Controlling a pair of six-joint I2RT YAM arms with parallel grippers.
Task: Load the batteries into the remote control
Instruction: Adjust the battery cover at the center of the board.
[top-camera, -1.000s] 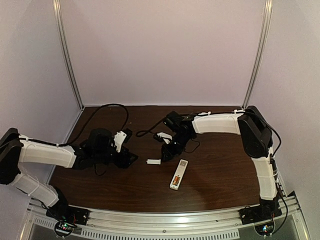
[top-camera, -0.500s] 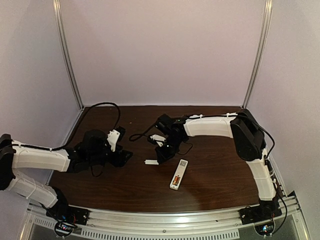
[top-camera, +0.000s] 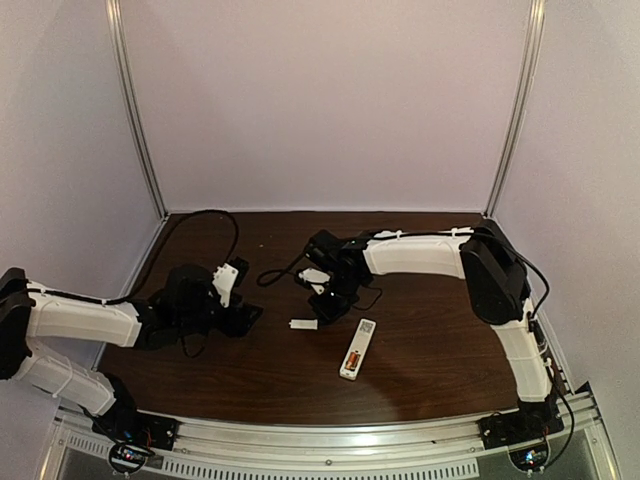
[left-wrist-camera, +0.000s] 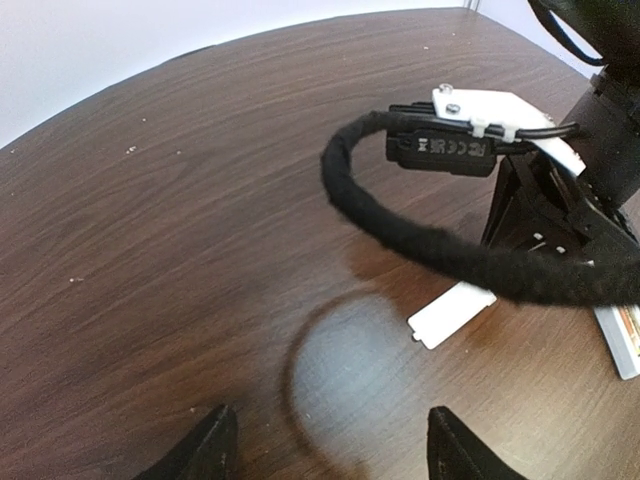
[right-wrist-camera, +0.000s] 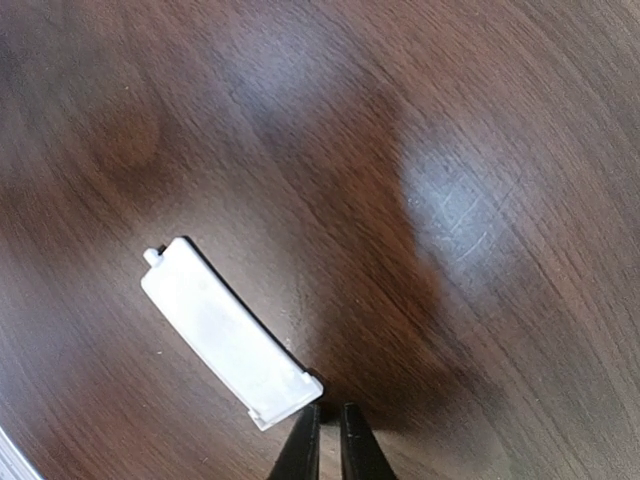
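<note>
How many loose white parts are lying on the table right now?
2. The small cover plate lies flat near the middle of the table; the remote control lies apart from it, toward the near edge and to the right. More could be hidden from these views.

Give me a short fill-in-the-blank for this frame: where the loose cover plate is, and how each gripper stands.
1. The white cover plate lies flat on the ____, apart from the remote control.
2. The right gripper has its fingertips nearly ____, right beside one end of the plate, with nothing between them.
3. The left gripper has its jaws ____ and holds nothing.
Missing words: table; closed; open.
</note>
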